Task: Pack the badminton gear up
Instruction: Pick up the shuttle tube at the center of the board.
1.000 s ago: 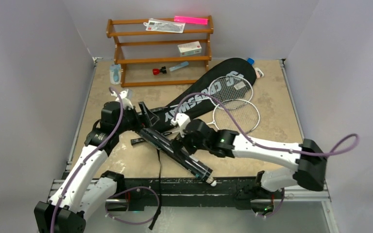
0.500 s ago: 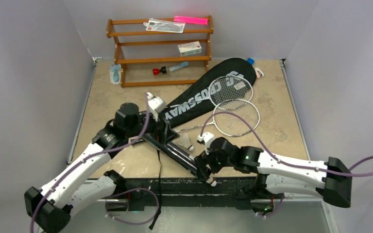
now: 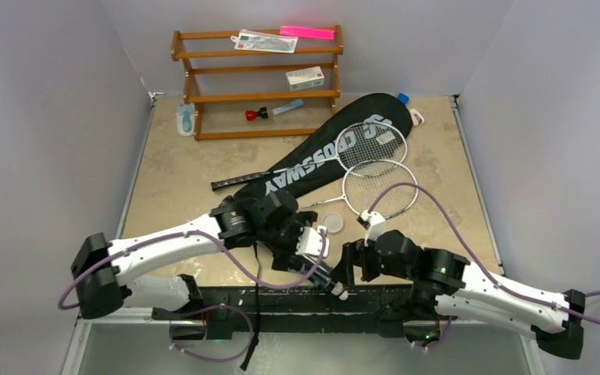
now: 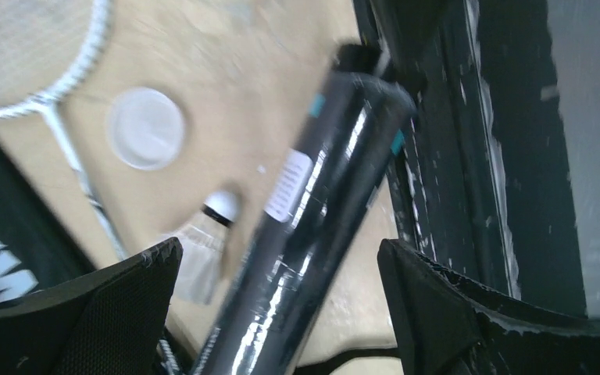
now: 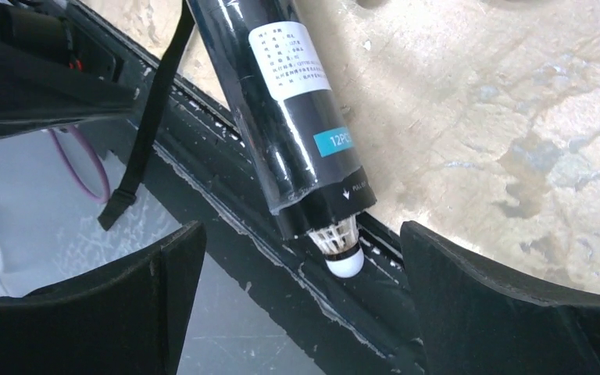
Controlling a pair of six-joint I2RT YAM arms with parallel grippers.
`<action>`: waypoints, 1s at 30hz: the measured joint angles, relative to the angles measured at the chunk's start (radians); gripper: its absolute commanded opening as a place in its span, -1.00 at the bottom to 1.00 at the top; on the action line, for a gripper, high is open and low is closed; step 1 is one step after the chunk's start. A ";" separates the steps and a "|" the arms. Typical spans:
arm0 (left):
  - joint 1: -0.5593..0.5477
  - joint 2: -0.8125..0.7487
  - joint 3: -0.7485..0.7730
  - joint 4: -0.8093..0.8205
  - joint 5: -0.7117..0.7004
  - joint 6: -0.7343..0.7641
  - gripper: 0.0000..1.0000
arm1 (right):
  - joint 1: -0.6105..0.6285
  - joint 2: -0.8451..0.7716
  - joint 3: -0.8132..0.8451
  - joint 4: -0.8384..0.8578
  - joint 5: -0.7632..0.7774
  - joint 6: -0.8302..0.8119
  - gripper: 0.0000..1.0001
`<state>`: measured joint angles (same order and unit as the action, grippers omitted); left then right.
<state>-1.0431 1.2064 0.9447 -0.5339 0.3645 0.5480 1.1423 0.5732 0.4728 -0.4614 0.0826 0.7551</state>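
The dark tube [image 5: 281, 109] lies slanted at the table's front edge, a shuttlecock's white cork [image 5: 342, 254] poking from its end over the black rail. My right gripper [image 5: 301, 234] is open, held above and beside that end without touching it. My left gripper [image 4: 277, 258] is open over the tube [image 4: 312, 211], fingers clear of it. A loose shuttlecock [image 4: 203, 242] and a clear round lid [image 4: 146, 127] lie beside the tube. In the top view, the grippers [image 3: 306, 254] [image 3: 342, 273] meet at the tube's end [image 3: 330, 283]. Two rackets [image 3: 371, 144] [image 3: 380, 190] rest by the CROSSWAY bag [image 3: 324, 160].
The brown wooden rack [image 3: 258, 82] stands at the back with a white box [image 3: 305, 77] and a pink strip [image 3: 308, 32]. A black strap [image 5: 148, 117] hangs over the front rail [image 3: 281, 301]. Grey walls close in the left and right sides.
My left arm swung from the back left to the front, over the tube. My right arm drew back toward the front edge. The round lid has come into sight.
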 measured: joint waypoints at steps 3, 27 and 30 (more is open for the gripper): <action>-0.019 0.074 0.001 -0.075 -0.013 0.076 0.91 | 0.000 -0.071 -0.005 -0.045 0.008 0.036 0.89; -0.111 0.298 0.002 -0.049 -0.191 0.151 0.21 | -0.005 -0.305 -0.023 -0.174 0.128 0.153 0.77; -0.113 0.310 0.002 -0.034 -0.195 0.159 -0.09 | -0.005 -0.298 -0.023 -0.183 0.141 0.163 0.77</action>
<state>-1.1557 1.5166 0.9463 -0.5682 0.1699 0.7074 1.1374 0.2756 0.4500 -0.6449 0.2234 0.9184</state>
